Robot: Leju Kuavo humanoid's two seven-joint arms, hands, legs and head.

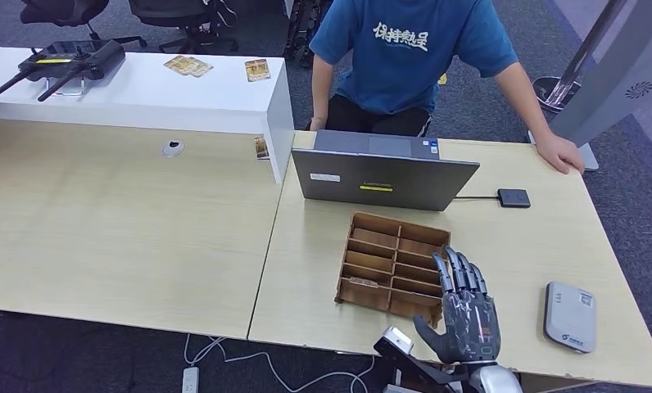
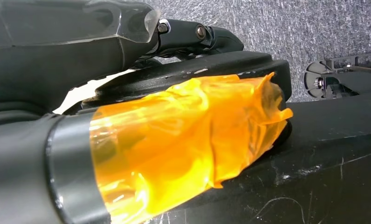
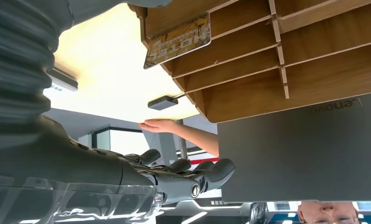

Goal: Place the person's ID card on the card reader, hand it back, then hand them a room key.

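Room key (image 1: 358, 282) — head view: lies in near-left slot of wooden tray (image 1: 392, 264); right hand (image 1: 464, 311) empty, fingers straight, just beside tray | right wrist view: card (image 3: 176, 40) thin, stiff, probably slick — pinch protruding edge | left wrist view: left hand — cannot tell.

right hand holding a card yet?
No. The right hand hovers open and empty by the wooden organizer, fingers straight.

Office, desks (image 1: 126, 221), laptop (image 1: 384, 176), swivel chairs (image 1: 183, 20), grey carpet (image 1: 634, 176)
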